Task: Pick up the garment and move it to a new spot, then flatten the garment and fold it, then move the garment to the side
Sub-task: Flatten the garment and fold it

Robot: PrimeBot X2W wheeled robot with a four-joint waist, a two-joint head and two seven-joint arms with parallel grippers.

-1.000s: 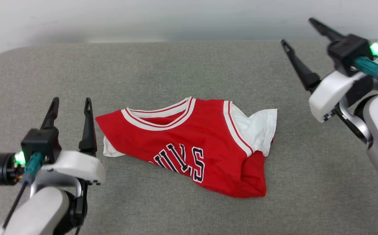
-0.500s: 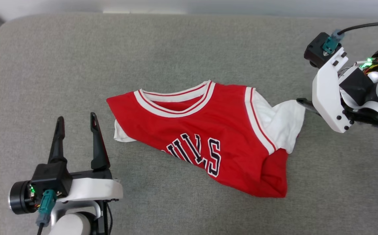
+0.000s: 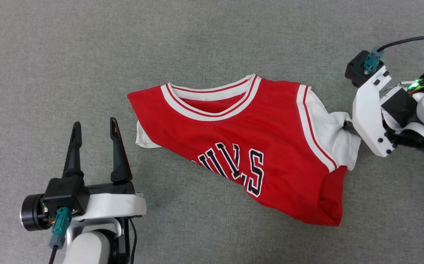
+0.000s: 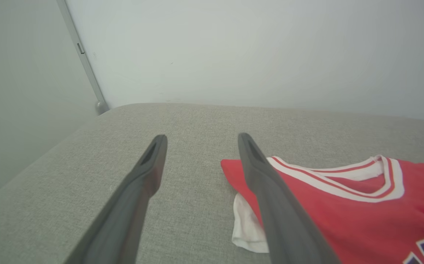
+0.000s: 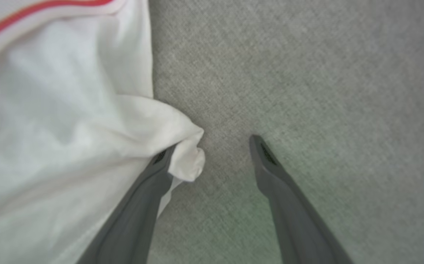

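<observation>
The garment (image 3: pixel 241 146), a red jersey with white sleeves and black lettering, lies crumpled on the grey padded surface (image 3: pixel 197 47). My right gripper (image 5: pixel 212 145) is open and points down at the jersey's right white sleeve (image 3: pixel 338 137). One of its fingers (image 5: pixel 149 190) presses into the sleeve's bunched edge (image 5: pixel 186 157), and the other rests on bare fabric. In the head view its white housing (image 3: pixel 371 117) hides most of the fingers. My left gripper (image 3: pixel 94 124) stands open just left of the garment (image 4: pixel 343 205), with nothing between its fingers (image 4: pixel 142 183).
The grey surface stretches all around the jersey. In the left wrist view its rounded far-left corner (image 4: pixel 102 110) meets a pale wall (image 4: pixel 252 55), with a metal strip (image 4: pixel 83 58) running up it. A black cable (image 3: pixel 406 40) trails from my right wrist.
The head camera has tilted down, shifting the whole picture. My right gripper has dropped from above the table to the white sleeve and bunched its edge. The left gripper has lowered and turned slightly.
</observation>
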